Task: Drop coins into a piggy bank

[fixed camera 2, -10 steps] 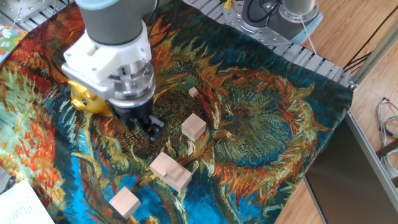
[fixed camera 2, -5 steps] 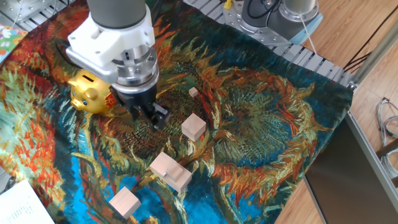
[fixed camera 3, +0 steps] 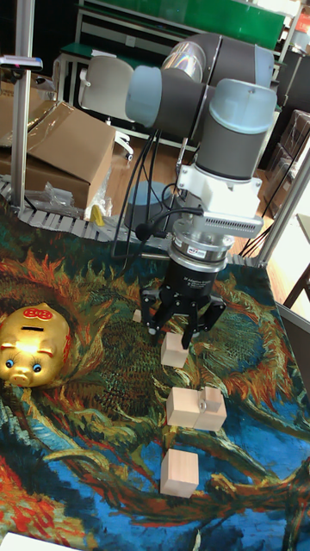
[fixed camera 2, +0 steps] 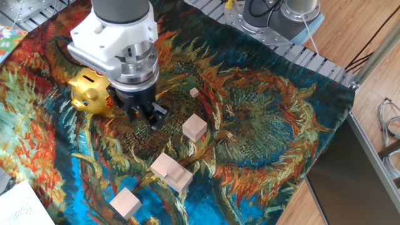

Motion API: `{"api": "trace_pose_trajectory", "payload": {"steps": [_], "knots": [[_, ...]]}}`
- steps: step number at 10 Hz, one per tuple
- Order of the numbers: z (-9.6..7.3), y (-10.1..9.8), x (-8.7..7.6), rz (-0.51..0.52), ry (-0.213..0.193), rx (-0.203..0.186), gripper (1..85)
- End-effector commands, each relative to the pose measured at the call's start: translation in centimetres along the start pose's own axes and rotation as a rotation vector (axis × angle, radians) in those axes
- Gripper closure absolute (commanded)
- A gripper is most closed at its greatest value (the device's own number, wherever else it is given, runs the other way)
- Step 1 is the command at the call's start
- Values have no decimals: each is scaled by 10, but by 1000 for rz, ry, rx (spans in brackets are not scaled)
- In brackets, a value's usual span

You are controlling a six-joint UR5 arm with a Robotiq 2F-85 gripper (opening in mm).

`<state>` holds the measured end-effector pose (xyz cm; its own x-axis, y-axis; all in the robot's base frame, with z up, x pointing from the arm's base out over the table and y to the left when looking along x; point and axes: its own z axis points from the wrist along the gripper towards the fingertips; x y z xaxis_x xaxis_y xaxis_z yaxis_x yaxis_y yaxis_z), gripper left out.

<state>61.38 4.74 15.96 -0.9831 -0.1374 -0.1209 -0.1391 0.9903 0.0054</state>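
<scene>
Tool: the tool (fixed camera 3: pixel 182 329) hangs from the arm above the patterned cloth (fixed camera 2: pixel 262 131), its dark fingers (fixed camera 3: pixel 153 320) spread apart with nothing between them.
Change: since half a second ago the tool has shifted slightly left and up in the fixed view; a second ago it sat lower and hid much of the pig, which now shows more fully.
Piggy bank: the piggy bank (fixed camera 2: pixel 89 94) stands upright on the cloth with the coin slot on its back; its inside cannot be seen.
Relation: the pig is just beside the tool, to its left in both views, not touching it.
Blocks: pale wooden blocks (fixed camera 3: pixel 195 408) lie on the bench below and beside the tool.
</scene>
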Motion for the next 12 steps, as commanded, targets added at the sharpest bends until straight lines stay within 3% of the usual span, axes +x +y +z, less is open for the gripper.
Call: {"api": "trace_pose_trajectory", "payload": {"steps": [1,5,6,7,9,12], "knots": [[-2,3,-4,-11,-16,-15,337],[18,48,-42,35,-3,-20,340],[24,50,-50,35,-2,-14,340],[26,47,-51,33,7,1,343],[25,39,-36,18,64,32,357],[24,48,-29,33,92,-1,307]]}}
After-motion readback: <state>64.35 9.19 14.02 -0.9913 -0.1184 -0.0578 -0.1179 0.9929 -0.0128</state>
